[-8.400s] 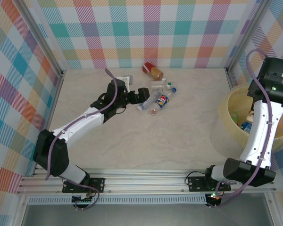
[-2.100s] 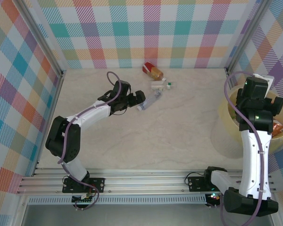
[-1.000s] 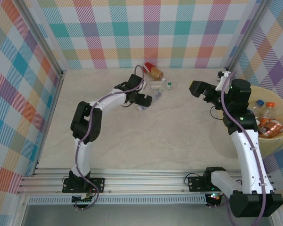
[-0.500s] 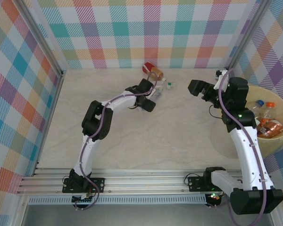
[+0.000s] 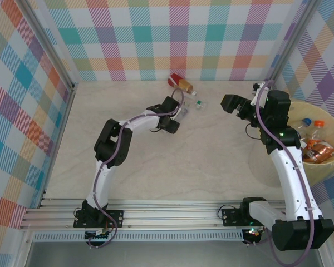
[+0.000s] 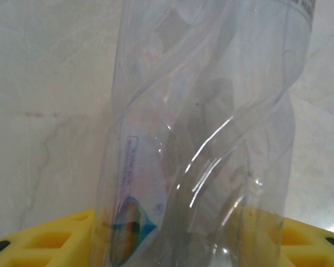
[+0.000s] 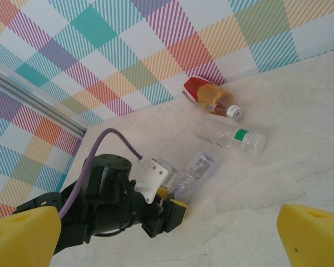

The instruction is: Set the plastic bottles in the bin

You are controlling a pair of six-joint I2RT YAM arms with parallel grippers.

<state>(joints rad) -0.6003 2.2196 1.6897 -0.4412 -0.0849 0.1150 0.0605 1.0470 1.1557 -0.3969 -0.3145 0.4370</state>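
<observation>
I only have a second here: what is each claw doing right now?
Left gripper: around a clear bottle; whether clamped cannot be told.
Right gripper: open, empty.

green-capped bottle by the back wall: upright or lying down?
Lying down. The green-capped bottle rests on its side on the table, cap on, near the brown-liquid bottle, which is also on its side.
</observation>
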